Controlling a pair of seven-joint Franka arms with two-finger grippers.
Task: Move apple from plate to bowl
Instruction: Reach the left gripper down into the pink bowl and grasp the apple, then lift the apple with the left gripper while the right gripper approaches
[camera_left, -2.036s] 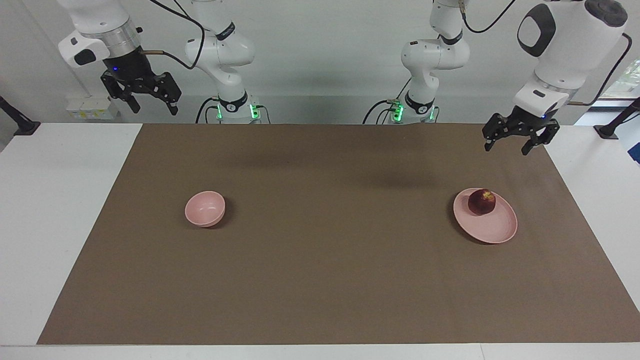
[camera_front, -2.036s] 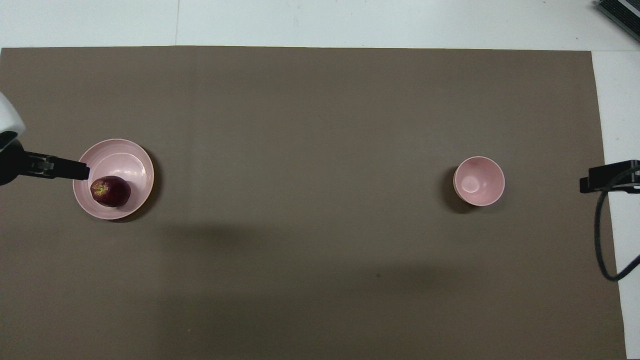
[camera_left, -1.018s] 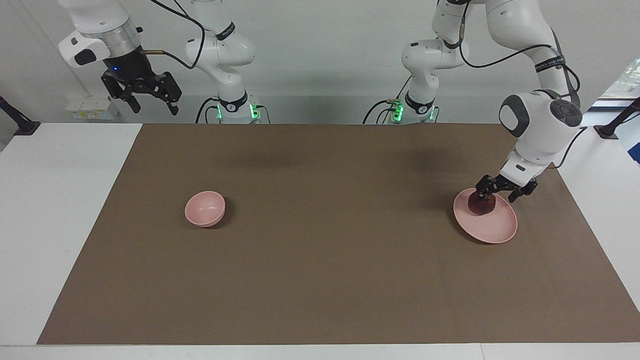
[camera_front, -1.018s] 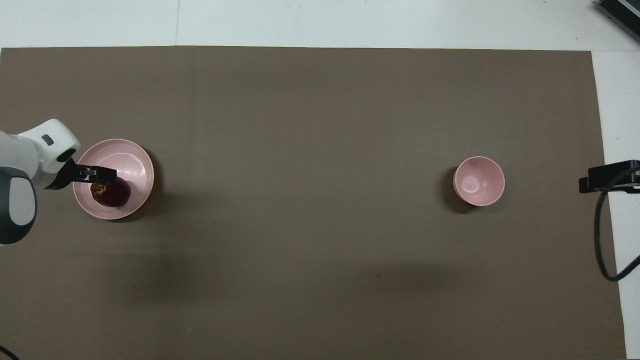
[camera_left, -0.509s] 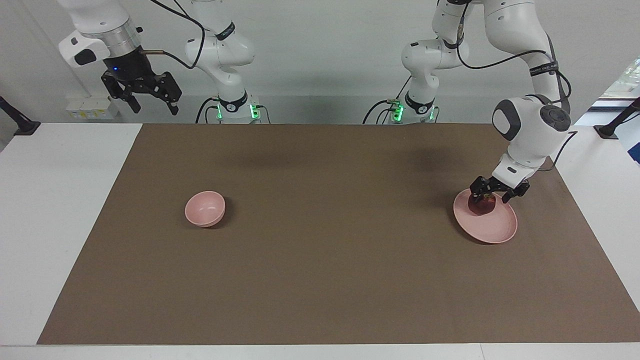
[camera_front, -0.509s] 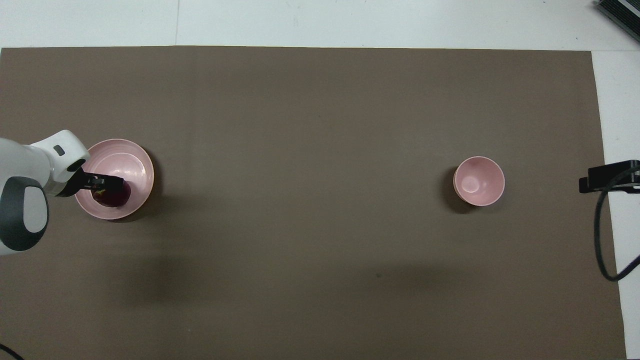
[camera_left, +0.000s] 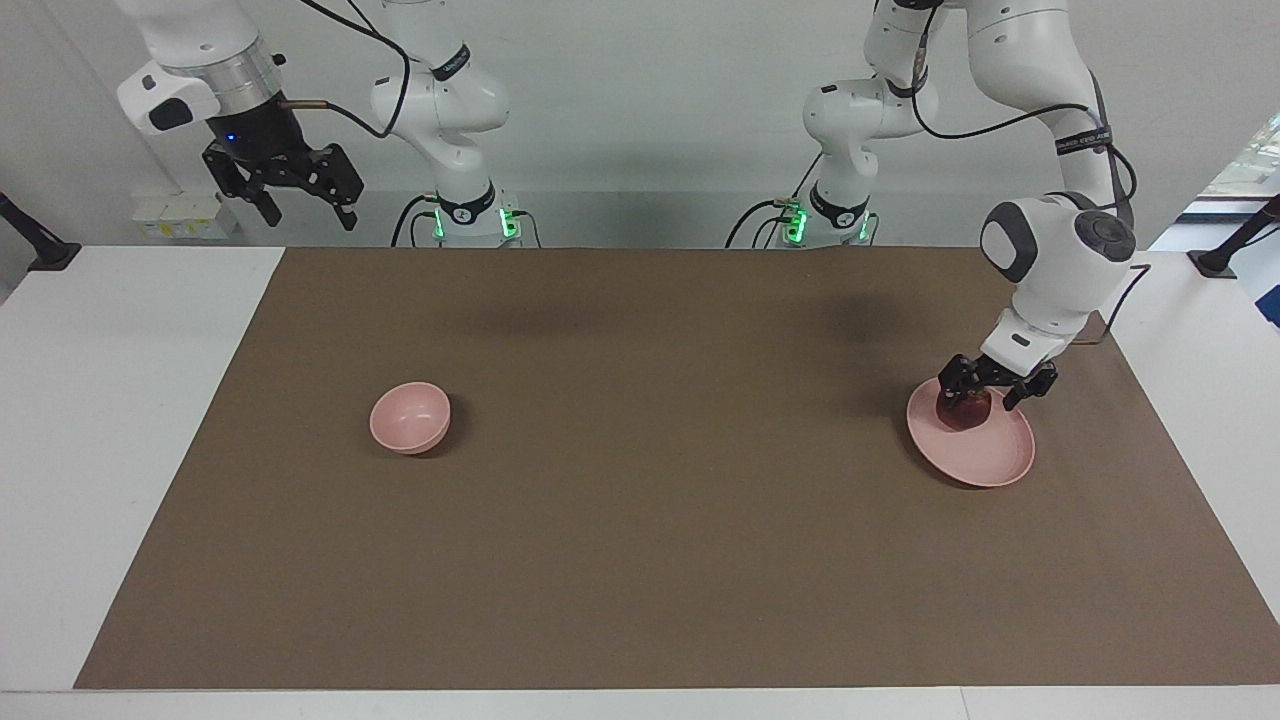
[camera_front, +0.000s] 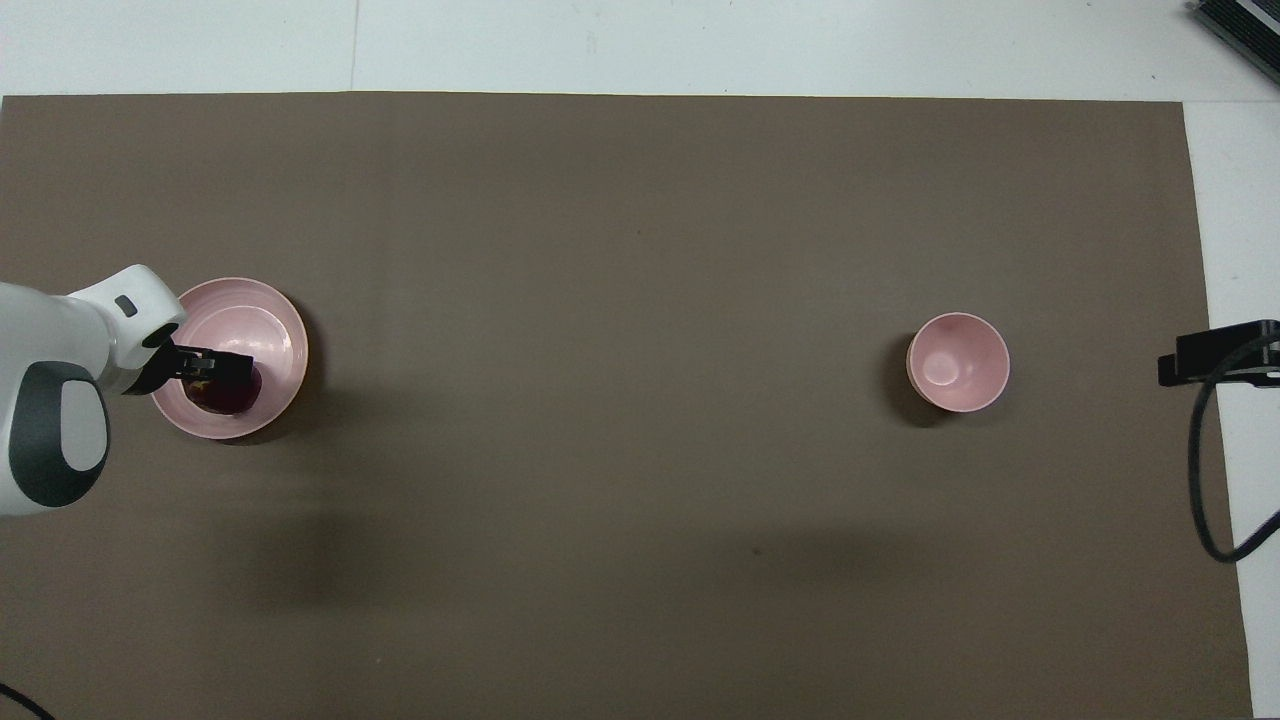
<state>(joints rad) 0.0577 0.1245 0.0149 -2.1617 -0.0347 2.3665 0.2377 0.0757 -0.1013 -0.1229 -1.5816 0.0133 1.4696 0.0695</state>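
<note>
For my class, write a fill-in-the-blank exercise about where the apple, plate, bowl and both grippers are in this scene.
1. The apple lies on the ____.
2. The ____ gripper is down at the apple.
3. The bowl holds ____.
4. The right gripper waits raised, fingers ____.

Missing words: plate; left; nothing; open

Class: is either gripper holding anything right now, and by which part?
No: the left gripper, still open, straddles the apple on the plate. The right gripper holds nothing.

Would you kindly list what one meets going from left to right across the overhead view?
Left end effector over the apple on the plate → bowl → right end effector, waiting.
</note>
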